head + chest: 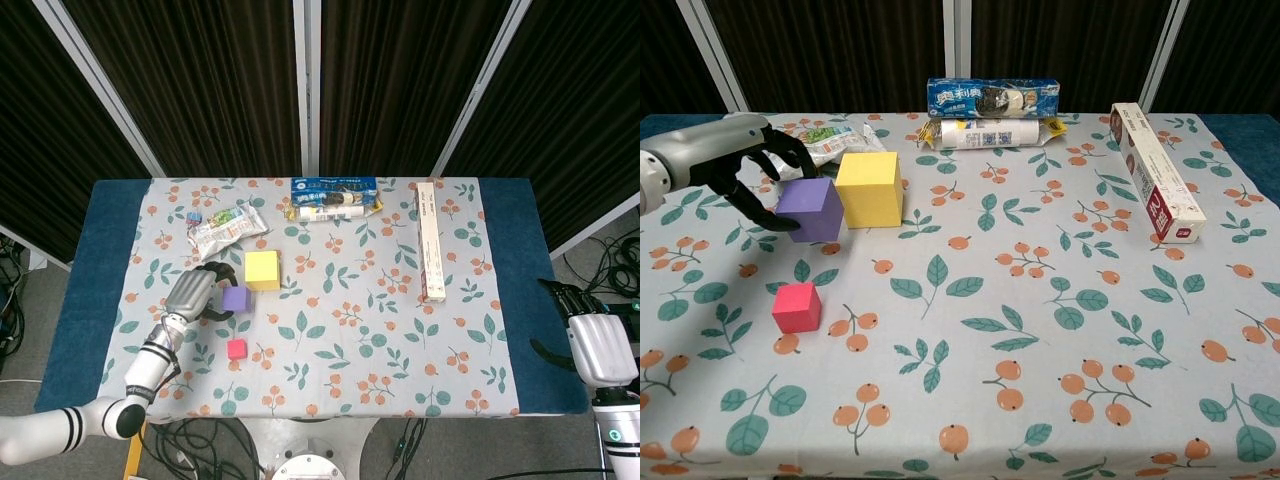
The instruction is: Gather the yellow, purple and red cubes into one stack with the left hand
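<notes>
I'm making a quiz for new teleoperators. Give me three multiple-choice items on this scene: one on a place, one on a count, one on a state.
1. Where is the red cube?
A. on the yellow cube
B. on the cloth, nearer the camera than the purple cube
C. beside the long box

2. How many cubes show?
A. two
B. three
C. four

3. The purple cube is:
A. held by the left robot hand
B. on the red cube
C. under the yellow cube

Key: 1 B, it sits alone on the cloth. 2 B, red, purple and yellow cube. 3 A, the left robot hand grips it, tilted.
</notes>
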`<state>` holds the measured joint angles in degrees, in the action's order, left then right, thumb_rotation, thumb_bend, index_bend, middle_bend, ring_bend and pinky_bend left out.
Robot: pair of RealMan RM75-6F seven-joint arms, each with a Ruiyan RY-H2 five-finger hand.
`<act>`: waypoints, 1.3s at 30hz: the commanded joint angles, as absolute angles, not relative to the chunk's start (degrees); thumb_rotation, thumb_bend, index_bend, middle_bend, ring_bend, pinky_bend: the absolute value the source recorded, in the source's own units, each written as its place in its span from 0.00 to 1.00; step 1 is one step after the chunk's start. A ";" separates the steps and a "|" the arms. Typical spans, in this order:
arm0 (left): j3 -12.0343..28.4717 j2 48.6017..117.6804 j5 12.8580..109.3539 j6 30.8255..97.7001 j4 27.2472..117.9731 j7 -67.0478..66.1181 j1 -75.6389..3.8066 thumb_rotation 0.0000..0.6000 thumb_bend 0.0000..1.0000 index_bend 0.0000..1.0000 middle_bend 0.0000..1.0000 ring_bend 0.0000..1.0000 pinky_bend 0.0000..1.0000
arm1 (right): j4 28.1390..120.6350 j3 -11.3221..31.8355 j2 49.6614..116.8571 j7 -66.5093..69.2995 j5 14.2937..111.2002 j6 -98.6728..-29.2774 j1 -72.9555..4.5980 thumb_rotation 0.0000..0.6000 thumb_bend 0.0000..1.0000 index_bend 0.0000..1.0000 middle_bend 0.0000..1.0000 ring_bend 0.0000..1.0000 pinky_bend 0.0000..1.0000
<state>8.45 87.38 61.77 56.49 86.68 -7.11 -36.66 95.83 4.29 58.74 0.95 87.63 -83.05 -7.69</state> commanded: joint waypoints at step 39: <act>7.68 94.74 66.92 61.94 86.09 -20.22 -38.29 1.00 0.23 0.39 0.21 0.14 0.26 | 95.19 3.65 58.27 2.66 89.09 -85.41 -6.17 1.00 0.11 0.14 0.19 0.18 0.28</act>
<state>7.86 95.59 65.80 60.98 85.14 -20.04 -38.62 95.18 3.67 58.28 2.66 89.07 -85.38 -6.19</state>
